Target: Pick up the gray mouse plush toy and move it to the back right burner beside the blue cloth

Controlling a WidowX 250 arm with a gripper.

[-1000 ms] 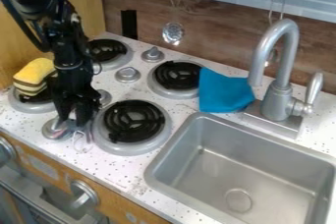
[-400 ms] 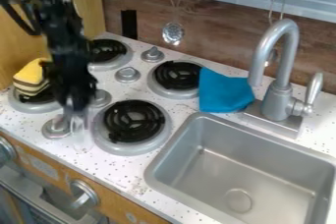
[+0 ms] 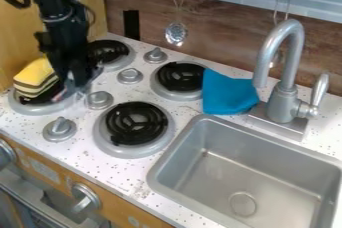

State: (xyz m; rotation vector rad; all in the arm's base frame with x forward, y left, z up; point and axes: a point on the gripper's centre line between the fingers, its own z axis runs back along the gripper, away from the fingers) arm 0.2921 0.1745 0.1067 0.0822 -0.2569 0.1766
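Black gripper: at left of bench, over edge of left burner. Open or closed, cannot tell. Pale, blurred shapes at its lower end; whether held thing, unclear.
Yellow sponge, dark-striped: on same burner, nearest gripper; contact unclear.
Silver knobs: four, among four black-coiled burners.
Blue cloth: between burner and faucet, behind sink.

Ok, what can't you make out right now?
All in the camera view:
- Pale thing by the gripper: blurred; can't tell what it is or whether it's held.
- Leftmost burner: partly hidden by the gripper and the yellow striped item.
- Counter under the blue cloth: covered.
- Sink: cut off by the bottom and right edges.
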